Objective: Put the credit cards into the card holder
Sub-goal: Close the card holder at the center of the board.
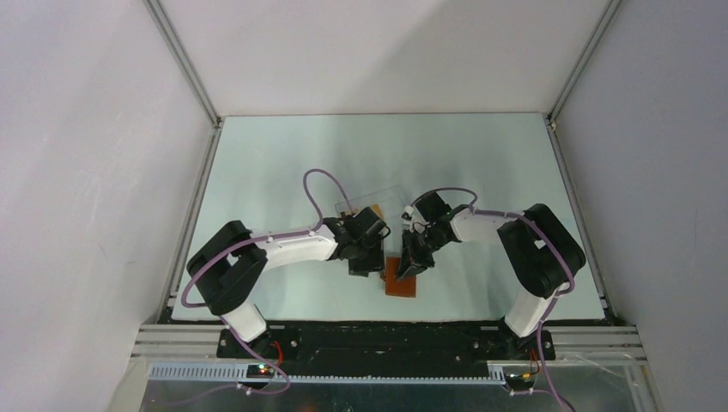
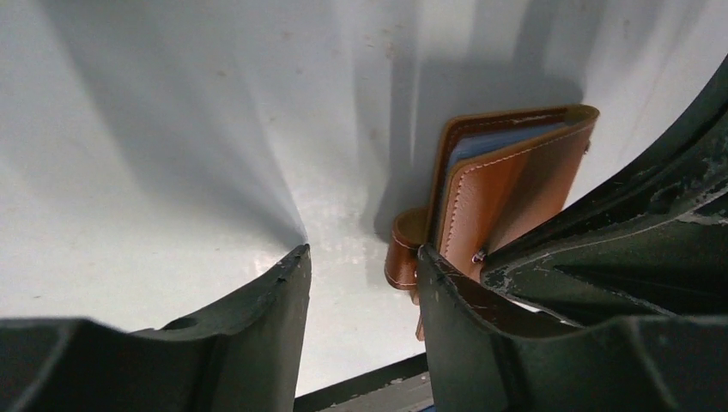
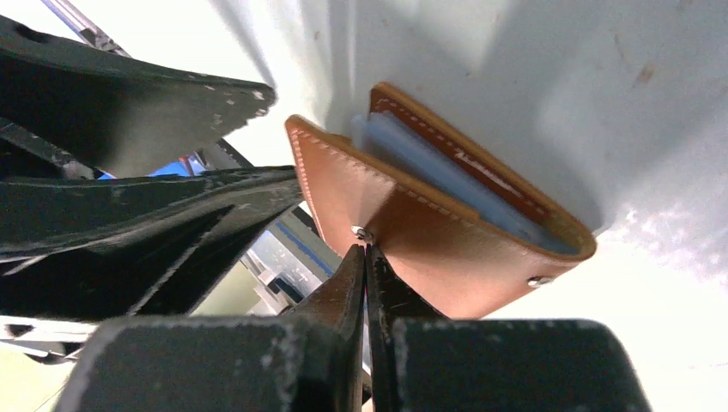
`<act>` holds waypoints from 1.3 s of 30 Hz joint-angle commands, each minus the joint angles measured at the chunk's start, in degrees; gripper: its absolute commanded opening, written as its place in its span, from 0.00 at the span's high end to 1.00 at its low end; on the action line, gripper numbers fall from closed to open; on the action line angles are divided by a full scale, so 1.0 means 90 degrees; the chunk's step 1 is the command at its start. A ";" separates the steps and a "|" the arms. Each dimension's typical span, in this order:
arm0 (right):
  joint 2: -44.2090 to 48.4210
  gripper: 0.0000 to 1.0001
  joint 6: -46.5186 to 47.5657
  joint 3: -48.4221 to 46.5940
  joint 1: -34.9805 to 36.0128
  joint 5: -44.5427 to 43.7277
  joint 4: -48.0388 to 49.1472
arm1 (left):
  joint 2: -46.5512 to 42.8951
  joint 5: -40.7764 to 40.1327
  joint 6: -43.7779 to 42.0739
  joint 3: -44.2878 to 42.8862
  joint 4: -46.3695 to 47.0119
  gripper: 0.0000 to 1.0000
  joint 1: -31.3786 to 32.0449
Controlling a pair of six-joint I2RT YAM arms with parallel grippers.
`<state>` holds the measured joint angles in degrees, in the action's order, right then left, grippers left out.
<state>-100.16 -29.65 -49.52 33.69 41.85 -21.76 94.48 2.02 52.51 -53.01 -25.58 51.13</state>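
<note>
A white-and-black left arm [image 1: 283, 247] and right arm [image 1: 491, 225] reach inward over the pale green surface [image 1: 257, 163] and meet near its front middle. The left pincer [image 1: 367, 268] and the right pincer [image 1: 411, 264] point down just beside each other, both at the brown card holder [image 1: 402, 285]. It lies on the surface, its near part showing below them. Behind the left pincer sits a clear plastic box [image 1: 385, 196] with something orange [image 1: 377, 210] at its near edge. A purple cable [image 1: 319, 171] loops above the left arm.
</note>
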 commanded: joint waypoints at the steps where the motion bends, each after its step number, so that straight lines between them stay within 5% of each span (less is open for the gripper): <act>1: 0.0559 0.95 0.0155 -0.0014 -0.0135 0.0106 -0.0189 | 0.0023 0.0271 0.0060 -0.0075 0.0501 0.48 0.0126; 11: 0.1352 0.85 0.0679 -0.0006 -0.0766 -0.0208 -0.1000 | 0.0089 0.0336 -0.0014 -0.0100 0.0541 0.41 0.0120; 27: 0.0114 0.97 0.0609 -0.0005 -0.0263 -0.0676 -0.0569 | 0.0614 0.0546 -0.0111 -0.0235 0.0531 0.40 0.0159; 39: -0.0012 0.97 0.0618 -0.0006 -0.0273 -0.0647 -0.0520 | 0.0763 0.0468 -0.0152 -0.0379 0.0014 0.76 0.0170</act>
<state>-98.76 -24.38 -49.52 30.96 38.33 -27.94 99.44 6.92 52.42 -55.79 -22.04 52.29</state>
